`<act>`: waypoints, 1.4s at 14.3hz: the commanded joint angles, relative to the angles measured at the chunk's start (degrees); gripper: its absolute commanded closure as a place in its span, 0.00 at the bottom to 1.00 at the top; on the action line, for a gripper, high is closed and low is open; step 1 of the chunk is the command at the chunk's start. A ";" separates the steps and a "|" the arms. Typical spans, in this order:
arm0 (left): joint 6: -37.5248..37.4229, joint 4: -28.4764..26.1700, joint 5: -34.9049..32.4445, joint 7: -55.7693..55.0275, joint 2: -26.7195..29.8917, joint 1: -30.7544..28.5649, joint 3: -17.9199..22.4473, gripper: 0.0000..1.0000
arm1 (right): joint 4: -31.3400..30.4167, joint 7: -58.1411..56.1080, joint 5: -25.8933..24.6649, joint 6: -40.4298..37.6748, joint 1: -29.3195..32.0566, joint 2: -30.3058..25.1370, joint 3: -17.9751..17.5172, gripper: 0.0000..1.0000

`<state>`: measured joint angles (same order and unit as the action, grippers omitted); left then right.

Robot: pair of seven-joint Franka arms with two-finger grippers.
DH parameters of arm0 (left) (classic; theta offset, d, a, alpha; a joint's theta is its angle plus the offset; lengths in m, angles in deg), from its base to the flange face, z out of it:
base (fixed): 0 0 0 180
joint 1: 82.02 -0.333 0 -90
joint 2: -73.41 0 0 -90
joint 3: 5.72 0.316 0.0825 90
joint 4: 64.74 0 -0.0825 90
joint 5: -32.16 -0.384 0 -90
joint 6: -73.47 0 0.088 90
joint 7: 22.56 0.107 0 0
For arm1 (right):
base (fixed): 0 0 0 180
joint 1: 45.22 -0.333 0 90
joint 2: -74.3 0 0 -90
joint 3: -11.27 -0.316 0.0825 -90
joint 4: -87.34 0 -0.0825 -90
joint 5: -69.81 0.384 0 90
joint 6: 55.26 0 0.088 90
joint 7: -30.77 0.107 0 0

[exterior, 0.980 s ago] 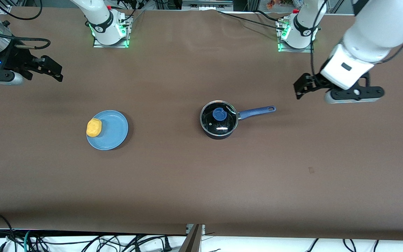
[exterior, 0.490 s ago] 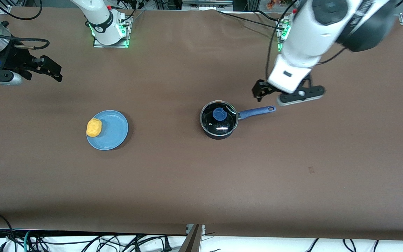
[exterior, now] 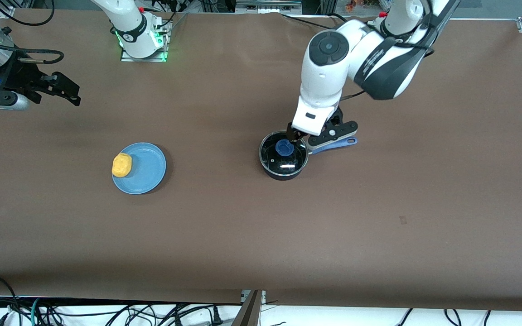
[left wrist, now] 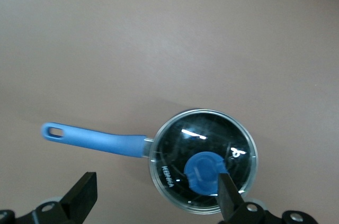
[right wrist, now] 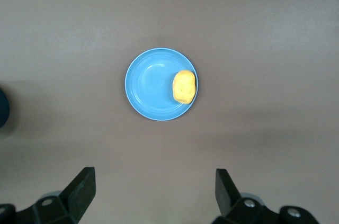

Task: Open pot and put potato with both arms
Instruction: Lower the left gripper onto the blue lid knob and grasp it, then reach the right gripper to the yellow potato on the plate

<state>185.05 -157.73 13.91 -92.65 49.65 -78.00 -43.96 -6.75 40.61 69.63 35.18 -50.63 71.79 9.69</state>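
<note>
The black pot (exterior: 283,162) stands mid-table with its glass lid (left wrist: 206,136) on; the lid's blue knob (exterior: 282,147) faces up. The pot's blue handle (left wrist: 95,140) points toward the left arm's end of the table. My left gripper (exterior: 298,137) hangs open over the pot's rim on the handle side, holding nothing. In the left wrist view the left gripper (left wrist: 156,197) has one fingertip (left wrist: 229,192) over the knob's (left wrist: 201,173) edge. The yellow potato (exterior: 122,165) lies on the plate's edge. My right gripper (exterior: 68,89) waits open and high at the right arm's end of the table; in the right wrist view the right gripper (right wrist: 154,192) looks down on the potato (right wrist: 184,86).
The light-blue plate (exterior: 147,170) lies on the brown table toward the right arm's end, and the plate (right wrist: 151,83) shows whole in the right wrist view. The left arm's elbow (exterior: 369,50) reaches over the table above the pot's handle. Cables run along the table's front edge (exterior: 107,312).
The left arm has swung from its end of the table in over the pot, gripper still open. The right arm, pot, plate and potato have not moved.
</note>
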 commanded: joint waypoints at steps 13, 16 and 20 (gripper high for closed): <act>8.82 1.07 -11.89 -19.30 -11.84 6.43 0.53 0.00 | 0.92 -0.17 -0.08 0.44 0.40 0.31 0.00 0.00; 9.27 -0.51 -12.07 -19.74 -13.16 8.36 0.70 0.00 | 0.84 -0.17 -1.22 0.53 0.31 0.31 -0.08 0.00; 12.61 -4.21 -13.83 -20.18 -12.99 8.28 0.62 0.00 | 0.92 -0.17 -0.79 0.80 0.40 1.62 0.00 0.00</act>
<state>196.23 -160.55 1.72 -111.52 35.97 -69.97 -43.78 -6.75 40.61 69.31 35.72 -50.55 71.96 9.85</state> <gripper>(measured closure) 0.000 0.000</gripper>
